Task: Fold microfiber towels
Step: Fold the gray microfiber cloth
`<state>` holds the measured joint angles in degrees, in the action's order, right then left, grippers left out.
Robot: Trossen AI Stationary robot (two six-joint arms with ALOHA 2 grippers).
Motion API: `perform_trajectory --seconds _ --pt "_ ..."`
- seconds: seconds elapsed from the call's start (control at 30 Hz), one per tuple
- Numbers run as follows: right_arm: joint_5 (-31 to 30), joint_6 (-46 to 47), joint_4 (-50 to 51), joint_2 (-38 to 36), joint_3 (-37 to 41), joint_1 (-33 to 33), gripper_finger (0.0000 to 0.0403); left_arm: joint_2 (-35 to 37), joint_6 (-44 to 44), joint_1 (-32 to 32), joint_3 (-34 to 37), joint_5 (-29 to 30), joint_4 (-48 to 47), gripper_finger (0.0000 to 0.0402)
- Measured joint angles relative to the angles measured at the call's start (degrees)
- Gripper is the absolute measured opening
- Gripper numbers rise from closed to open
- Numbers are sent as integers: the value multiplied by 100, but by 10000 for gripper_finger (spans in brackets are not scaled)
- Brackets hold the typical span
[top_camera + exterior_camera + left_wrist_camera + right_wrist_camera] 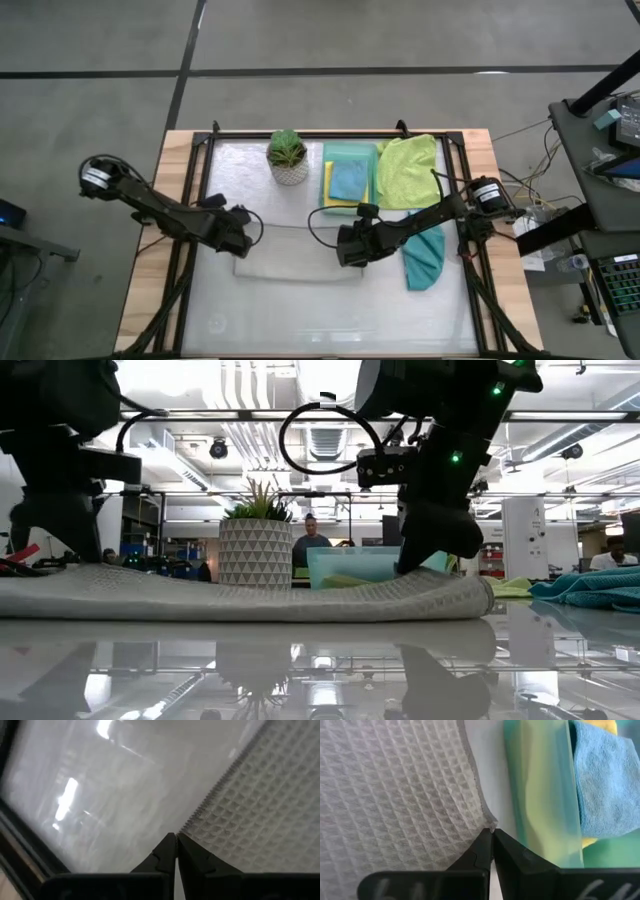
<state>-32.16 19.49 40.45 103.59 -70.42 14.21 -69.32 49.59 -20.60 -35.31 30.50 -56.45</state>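
A pale grey waffle-weave towel (300,262) lies flat on the table's middle (250,595). My left gripper (243,240) is shut at the towel's left end, and my right gripper (350,250) is shut at its right end. A light blue towel (348,181) lies on a yellow one (328,180) in the mint-green tray (350,152). The lime green towel (410,170) lies spread right of the tray. The teal towel (424,256) lies bunched near the right edge. My left gripper pinches the grey towel's stitched edge (189,824) at its left end between its two shut fingertips (167,845). The fingers slant down from the table's left. The towel stays on the table. My right gripper pinches the grey towel's corner (489,822) at its right end between its shut fingertips (502,842), slanting down from the right. The cloth by the fingers curls up slightly (470,592); the rest lies on the table.
A potted plant (288,157) stands at the far middle, just left of the tray. Black rails (200,190) run along the table's sides. A bare shiny surface (330,320) stretches in front of the grey towel. People show in the room beyond (312,540).
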Motion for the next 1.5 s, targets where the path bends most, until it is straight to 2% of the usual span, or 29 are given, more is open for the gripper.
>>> perform_trajectory --seconds 0.13,0.73,0.9,1.23,1.4,1.5 --pt "-18 4 -29 41 35 -56 9 -174 387 0 0 149 8 0" --pt "-10 14 -241 245 213 -338 11 -1352 710 0 -4 353 210 0" --pt "114 178 -239 236 213 -378 45 -1324 708 0 -2 358 204 11" --pt "248 292 -92 -130 86 -369 138 -767 420 0 -263 304 142 84" --pt "731 385 99 -610 51 -360 156 -443 -362 0 -807 -215 148 93" --pt "1080 847 124 -904 51 -360 156 -324 -508 -2 -1173 -312 221 93"
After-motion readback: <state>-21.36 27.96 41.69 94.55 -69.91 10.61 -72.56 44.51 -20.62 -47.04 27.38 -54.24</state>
